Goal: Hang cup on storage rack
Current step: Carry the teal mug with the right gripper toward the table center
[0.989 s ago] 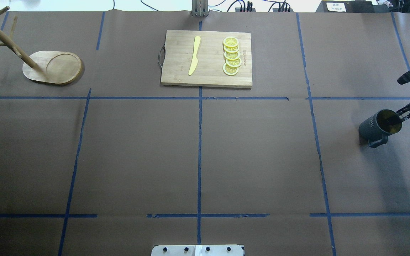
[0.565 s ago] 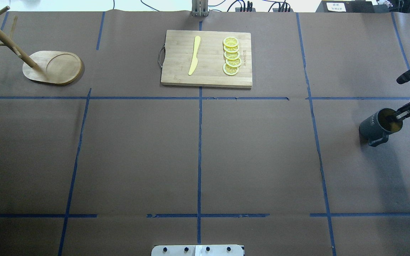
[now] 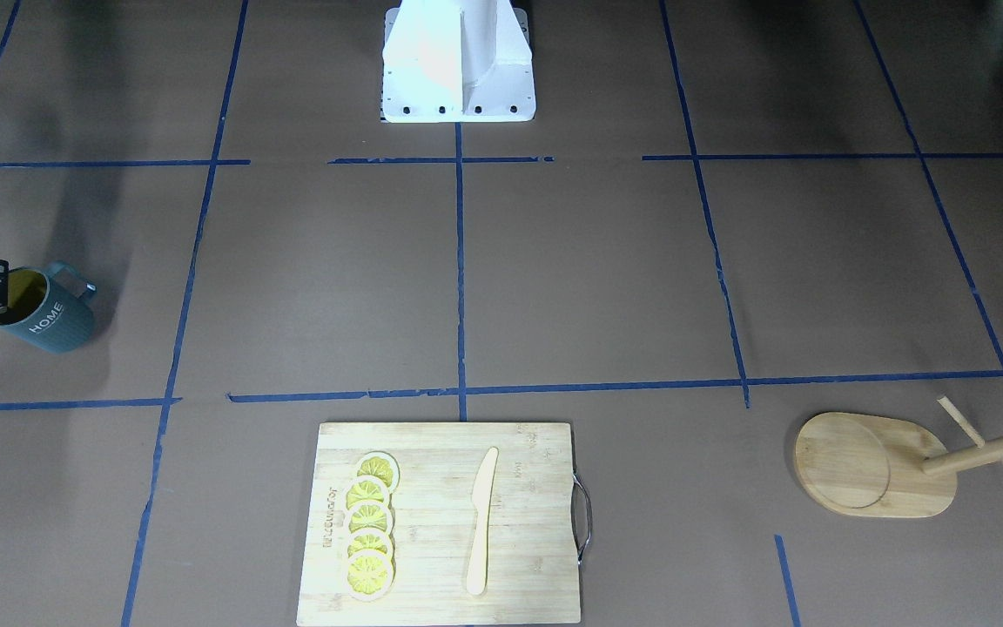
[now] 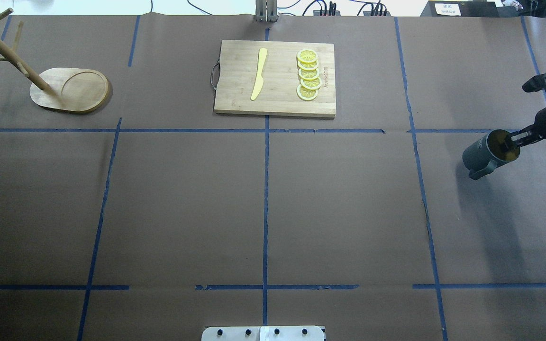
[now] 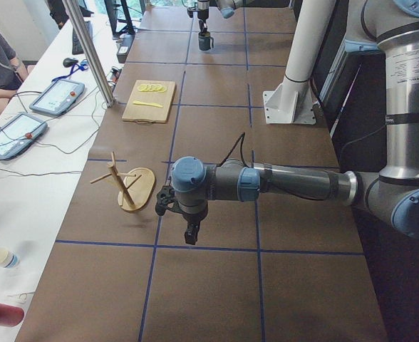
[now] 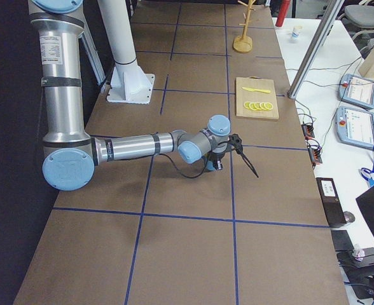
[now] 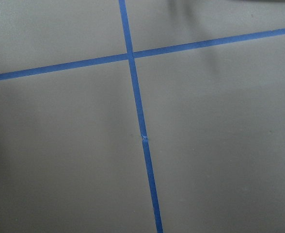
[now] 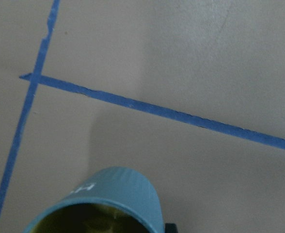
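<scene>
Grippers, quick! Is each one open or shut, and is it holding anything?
Right gripper: shut on the cup, pinching its rim.
Left gripper: cannot be told; it shows only in the far side view.

One cup (image 4: 479, 154), one storage rack (image 4: 83, 88), one cutting board (image 4: 235, 83), one knife (image 4: 259, 73), five lemon slices (image 4: 309, 74)

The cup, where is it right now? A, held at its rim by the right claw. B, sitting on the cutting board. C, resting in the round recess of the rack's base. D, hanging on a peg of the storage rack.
A: the right claw pinches the rim of the cup at the right side of the overhead view, far from the storage rack.
</scene>
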